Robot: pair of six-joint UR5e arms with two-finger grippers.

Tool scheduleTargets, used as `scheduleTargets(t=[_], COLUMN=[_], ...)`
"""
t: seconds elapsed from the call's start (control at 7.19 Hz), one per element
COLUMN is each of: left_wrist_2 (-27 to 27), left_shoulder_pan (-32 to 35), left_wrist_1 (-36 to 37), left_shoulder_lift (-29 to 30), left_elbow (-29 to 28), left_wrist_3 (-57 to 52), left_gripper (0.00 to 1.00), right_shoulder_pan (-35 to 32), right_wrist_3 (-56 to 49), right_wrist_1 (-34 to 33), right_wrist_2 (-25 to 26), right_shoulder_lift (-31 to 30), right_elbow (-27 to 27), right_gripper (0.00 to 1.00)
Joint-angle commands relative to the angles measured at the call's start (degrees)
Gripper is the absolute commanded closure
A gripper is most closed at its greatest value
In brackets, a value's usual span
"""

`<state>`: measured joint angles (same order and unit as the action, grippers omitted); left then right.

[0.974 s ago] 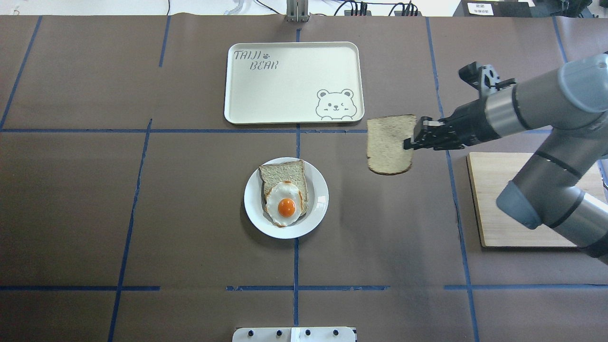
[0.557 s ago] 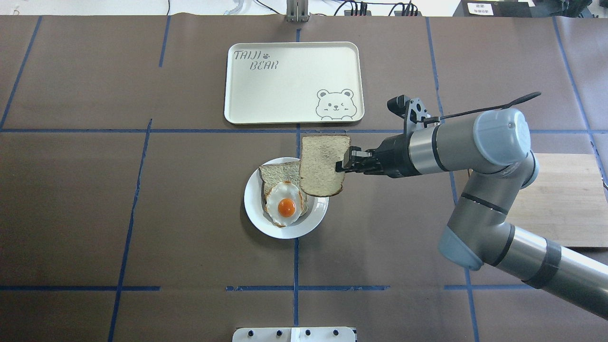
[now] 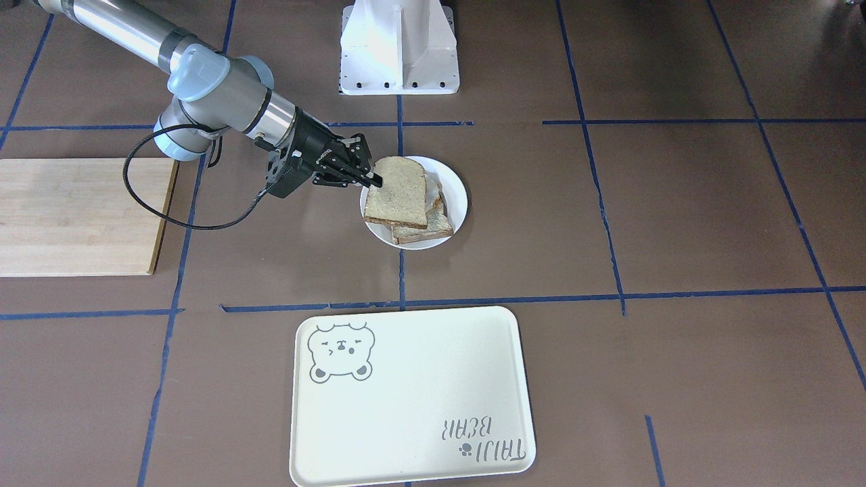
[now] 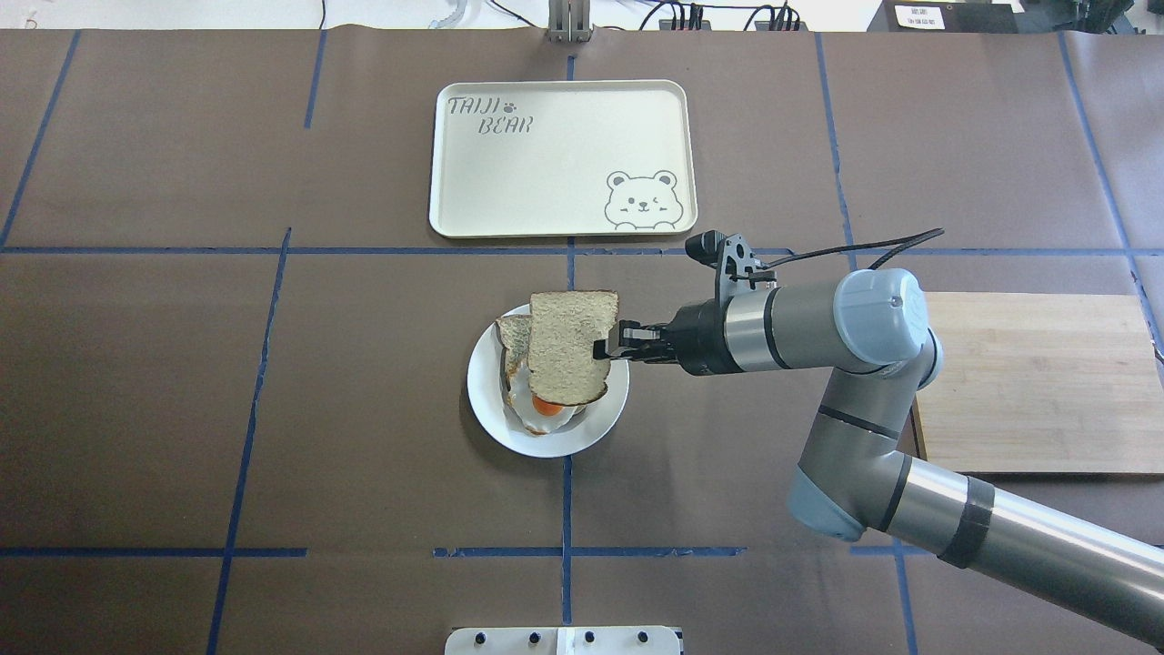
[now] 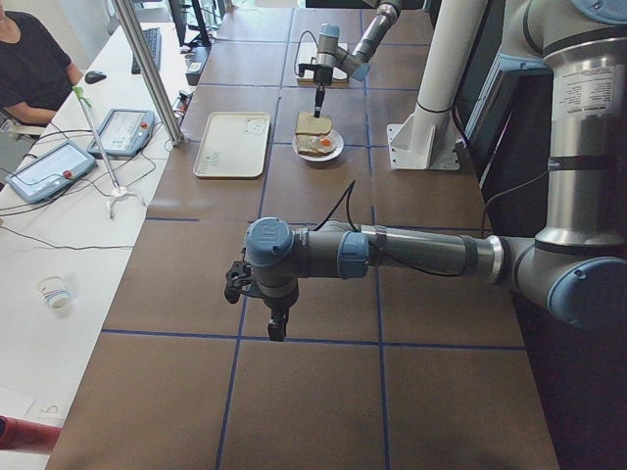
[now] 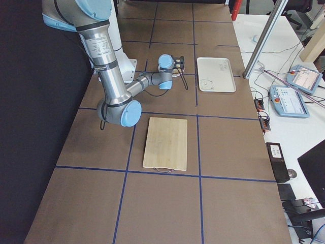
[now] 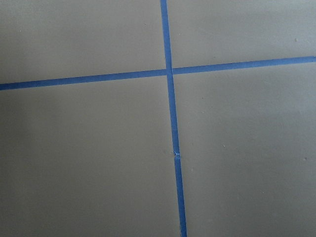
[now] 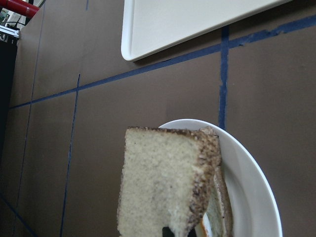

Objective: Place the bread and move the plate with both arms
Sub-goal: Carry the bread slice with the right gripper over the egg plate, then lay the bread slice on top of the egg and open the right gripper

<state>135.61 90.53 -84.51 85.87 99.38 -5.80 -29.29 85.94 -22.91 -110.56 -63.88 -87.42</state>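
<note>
My right gripper (image 4: 602,350) is shut on the right edge of the bread (image 4: 568,350), a speckled wholegrain slice. It holds the slice over the white plate (image 4: 486,405), covering most of the paler slice with the fried egg (image 4: 546,409). In the front view the gripper (image 3: 374,181) holds the bread (image 3: 398,191) tilted over the paler slice (image 3: 423,233) on the plate (image 3: 459,193). Whether the two slices touch I cannot tell. The right wrist view shows the bread (image 8: 163,182) above the plate rim (image 8: 252,168). My left gripper (image 5: 277,328) hangs over bare table far from the plate; I cannot tell its state.
A cream bear tray (image 4: 564,159) lies beyond the plate, and in the front view (image 3: 413,399) it lies near the front edge. A wooden board (image 4: 1028,382) lies to the right, clear of my right arm. The robot base (image 3: 399,47) stands on the near side of the plate.
My right gripper has carried the bread leftward, from right of the plate to over it. The bread now hides most of the egg slice.
</note>
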Motion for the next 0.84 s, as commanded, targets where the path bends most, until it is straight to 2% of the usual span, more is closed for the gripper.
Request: scheduleTargets(t=[0.0, 0.7], left_wrist_2=[-0.09, -0.09], left_shoulder_pan=[0.0, 0.0], left_wrist_1=[-0.04, -0.13], left_shoulder_lift=[0.0, 0.18], left_elbow=[-0.15, -0.5], left_wrist_3=[0.0, -0.09], left_gripper=[0.0, 0.0], right_shoulder_pan=[1.25, 2.31], right_wrist_3=[-0.85, -2.79], right_wrist_1=[-0.29, -0.46], right_wrist_2=[1.04, 1.13], right_shoulder_lift=[1.64, 3.76], right_elbow=[1.28, 5.68], right_gripper=[1.0, 1.0])
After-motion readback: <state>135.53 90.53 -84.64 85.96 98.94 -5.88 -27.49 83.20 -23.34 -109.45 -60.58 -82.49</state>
